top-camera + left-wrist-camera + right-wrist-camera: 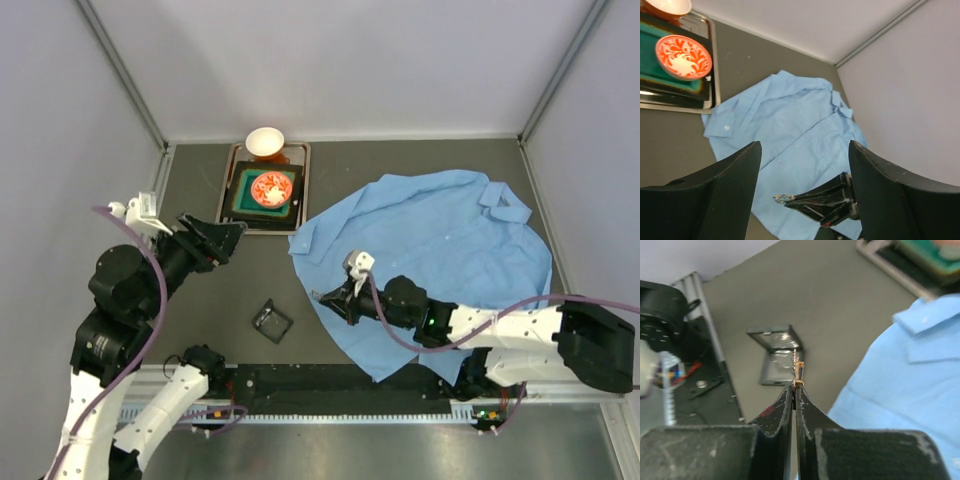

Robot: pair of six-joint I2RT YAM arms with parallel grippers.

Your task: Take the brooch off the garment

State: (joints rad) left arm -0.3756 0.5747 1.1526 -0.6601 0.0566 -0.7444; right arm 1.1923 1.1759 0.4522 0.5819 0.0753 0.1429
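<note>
The light blue shirt (440, 250) lies spread on the right of the table; it also shows in the left wrist view (790, 130) and the right wrist view (910, 375). My right gripper (322, 297) is shut on the tiny gold-silver brooch (797, 371), held at its fingertips above the shirt's left edge. The brooch also shows in the left wrist view (782, 198) at the right gripper's tip. My left gripper (238, 232) is open and empty, raised at the left near the tray.
A small dark square box (271, 321) lies open on the table just left of the right gripper; it also shows in the right wrist view (777, 352). A metal tray (240, 222) at the back holds a green plate, a red patterned bowl (270, 188) and a white bowl (265, 142).
</note>
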